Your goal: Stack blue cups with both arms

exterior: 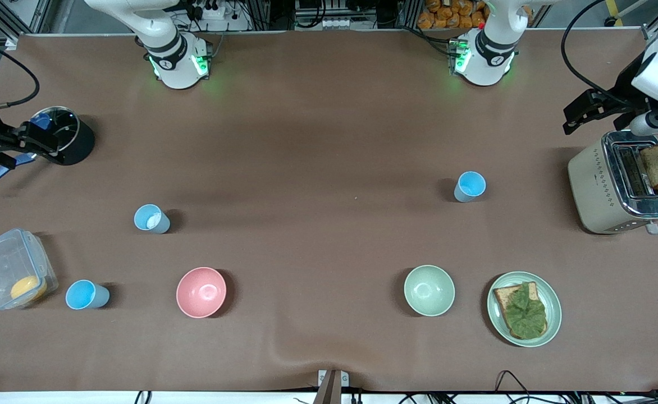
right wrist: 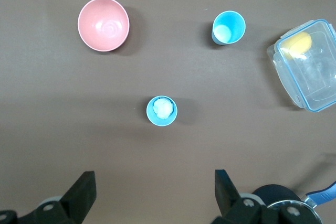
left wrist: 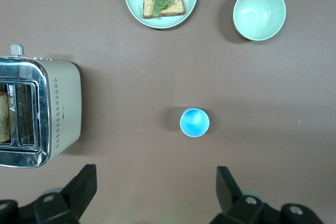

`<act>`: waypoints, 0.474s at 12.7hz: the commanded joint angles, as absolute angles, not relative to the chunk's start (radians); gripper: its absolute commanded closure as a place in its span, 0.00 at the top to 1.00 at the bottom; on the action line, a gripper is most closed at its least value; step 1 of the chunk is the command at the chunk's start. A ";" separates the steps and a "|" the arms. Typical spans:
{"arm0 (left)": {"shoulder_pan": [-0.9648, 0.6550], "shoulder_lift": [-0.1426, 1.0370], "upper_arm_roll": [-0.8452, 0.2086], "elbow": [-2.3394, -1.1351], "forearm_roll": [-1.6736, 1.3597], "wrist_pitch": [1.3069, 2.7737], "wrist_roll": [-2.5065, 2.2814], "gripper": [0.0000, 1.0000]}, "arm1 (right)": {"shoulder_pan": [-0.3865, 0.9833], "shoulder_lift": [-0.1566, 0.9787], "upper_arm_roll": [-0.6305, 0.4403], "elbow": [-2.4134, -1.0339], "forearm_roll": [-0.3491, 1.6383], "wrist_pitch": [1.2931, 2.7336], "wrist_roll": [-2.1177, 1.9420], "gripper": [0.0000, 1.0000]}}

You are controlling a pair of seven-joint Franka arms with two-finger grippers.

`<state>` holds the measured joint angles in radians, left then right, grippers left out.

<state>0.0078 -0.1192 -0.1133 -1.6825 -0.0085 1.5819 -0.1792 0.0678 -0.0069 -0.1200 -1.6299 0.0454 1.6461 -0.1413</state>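
Three blue cups stand upright and apart on the brown table. One cup (exterior: pixel 469 186) is toward the left arm's end and also shows in the left wrist view (left wrist: pixel 194 122). A cup with a white patch inside (exterior: pixel 151 219) and a third cup (exterior: pixel 86 295) are toward the right arm's end. Both show in the right wrist view, the patched cup (right wrist: pixel 161 110) and the third cup (right wrist: pixel 228 27). My left gripper (left wrist: pixel 156 174) is open and empty, high over the table near the first cup. My right gripper (right wrist: pixel 155 178) is open and empty, high over the table near the patched cup.
A pink bowl (exterior: pixel 201 292), a pale green bowl (exterior: pixel 429 290) and a plate with toast and lettuce (exterior: pixel 553 306) lie nearest the front camera. A toaster (exterior: pixel 598 185) stands at the left arm's end. A clear container (exterior: pixel 3 264) and a black pot (exterior: pixel 79 143) stand at the right arm's end.
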 commanded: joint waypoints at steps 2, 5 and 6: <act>0.018 -0.130 -0.118 -1.671 0.002 1.580 -0.189 1.00 | 0.038 0.002 -0.098 -1.608 0.031 1.629 -0.127 1.00; 0.017 -0.126 -0.118 -1.672 0.000 1.582 -0.189 1.00 | 0.038 0.002 -0.098 -1.608 0.032 1.629 -0.127 1.00; 0.017 -0.126 -0.118 -1.672 0.000 1.582 -0.189 1.00 | 0.038 0.002 -0.098 -1.608 0.032 1.629 -0.127 1.00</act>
